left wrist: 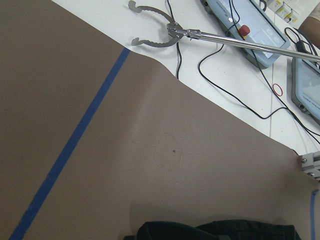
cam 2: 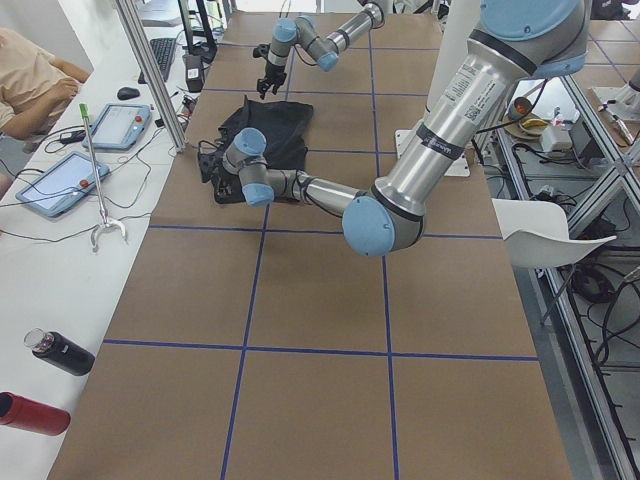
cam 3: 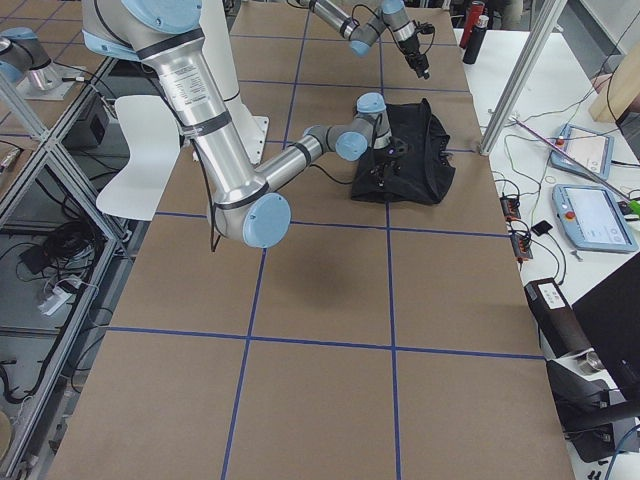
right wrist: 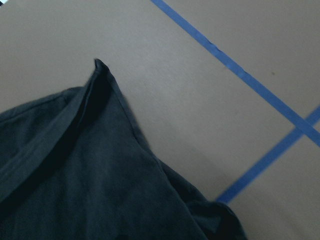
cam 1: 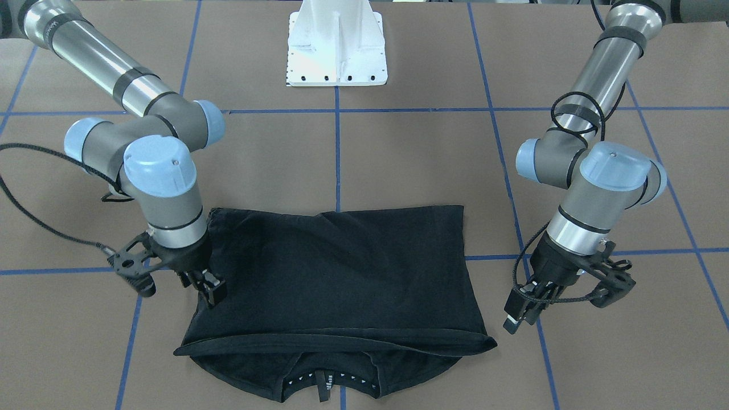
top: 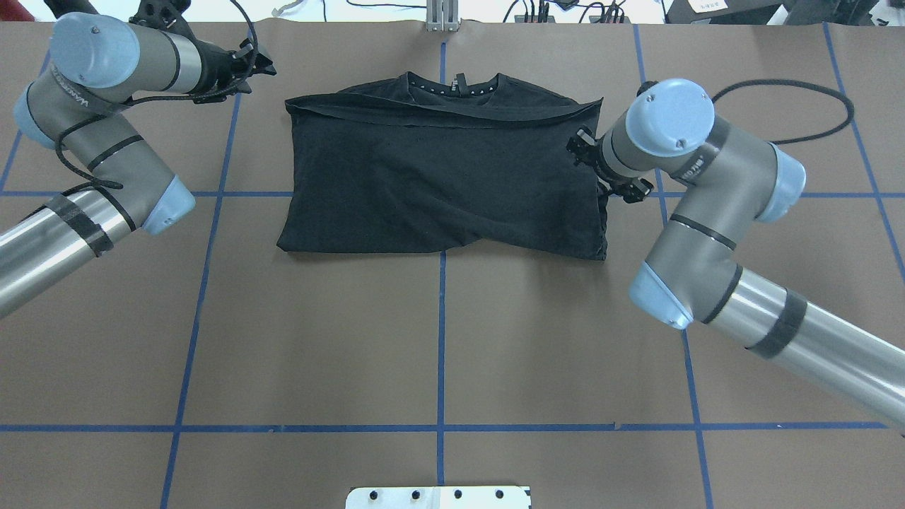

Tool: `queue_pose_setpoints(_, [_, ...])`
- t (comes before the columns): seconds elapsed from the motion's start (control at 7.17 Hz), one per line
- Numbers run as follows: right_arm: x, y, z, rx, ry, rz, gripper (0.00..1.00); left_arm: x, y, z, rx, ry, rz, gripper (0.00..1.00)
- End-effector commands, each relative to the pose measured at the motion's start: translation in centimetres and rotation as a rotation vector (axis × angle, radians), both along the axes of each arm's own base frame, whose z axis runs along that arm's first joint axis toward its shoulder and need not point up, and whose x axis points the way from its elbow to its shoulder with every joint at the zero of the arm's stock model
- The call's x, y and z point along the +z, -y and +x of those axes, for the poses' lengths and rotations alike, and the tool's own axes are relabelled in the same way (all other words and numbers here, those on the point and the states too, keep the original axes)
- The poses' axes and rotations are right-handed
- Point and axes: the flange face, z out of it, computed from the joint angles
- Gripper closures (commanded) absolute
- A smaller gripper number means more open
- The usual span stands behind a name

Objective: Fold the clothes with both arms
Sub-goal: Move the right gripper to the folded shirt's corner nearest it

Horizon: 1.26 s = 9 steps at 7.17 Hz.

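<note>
Your shirt (cam 1: 342, 273) lies folded crosswise on the table (top: 438, 339), collar (cam 1: 347, 382) towards your side and just short of that edge. The only print on it is a row of small white marks inside the collar and a black neck label (cam 1: 323, 392), too small to read. There is lettering on the left arm (top: 71, 95) and the right arm (top: 689, 170), also not legible.

The right gripper (cam 1: 209, 289) moves above the shirt's side edge, black on black. You cannot tell how wide it stands, but it pinches no cloth. The left gripper (cam 1: 519, 314) hangs over bare table beside the opposite edge, apart from the shirt and with nothing in it. Its opening cannot be judged either.

The top layer's fold (cam 1: 336, 337) runs straight across below the collar. One corner (right wrist: 100, 67) peaks up slightly. A broad stretch of brown table with blue tape lines (top: 440, 318) separates the shirt from the base (cam 1: 337, 51). Past the edge on your side, your bench holds a grabber tool (left wrist: 160, 32), tablets (left wrist: 245, 25) and cables (left wrist: 225, 70).
</note>
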Motion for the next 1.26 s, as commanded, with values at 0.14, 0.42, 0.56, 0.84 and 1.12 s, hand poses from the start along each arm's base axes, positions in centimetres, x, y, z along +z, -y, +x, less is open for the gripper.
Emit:
queue_pose_setpoints(0.14, [1.5, -7.2, 0.0, 0.126, 0.112, -0.111, 0.23, 0.2, 0.0, -0.1, 0.0, 0.005, 0.001, 0.37])
queue_pose_setpoints(0.42, [3.8, -8.4, -1.2, 0.133, 0.111, -0.148, 0.24, 0.2, -0.1, 0.0, 0.001, 0.007, 0.003, 0.38])
queue_pose_setpoints(0.56, [4.5, -9.0, -2.1, 0.118, 0.099, -0.154, 0.24, 0.1, -0.1, 0.0, 0.001, 0.006, 0.004, 0.38])
queue_pose_setpoints(0.84, [4.4, -9.3, -3.8, 0.105, 0.09, -0.149, 0.23, 0.3, -0.1, 0.0, 0.001, 0.007, 0.003, 0.38])
queue_pose_setpoints(1.12, [4.7, -9.2, -3.7, 0.106, 0.084, -0.144, 0.27, 0.7, -0.2, -0.1, 0.001, 0.01, 0.0, 0.38])
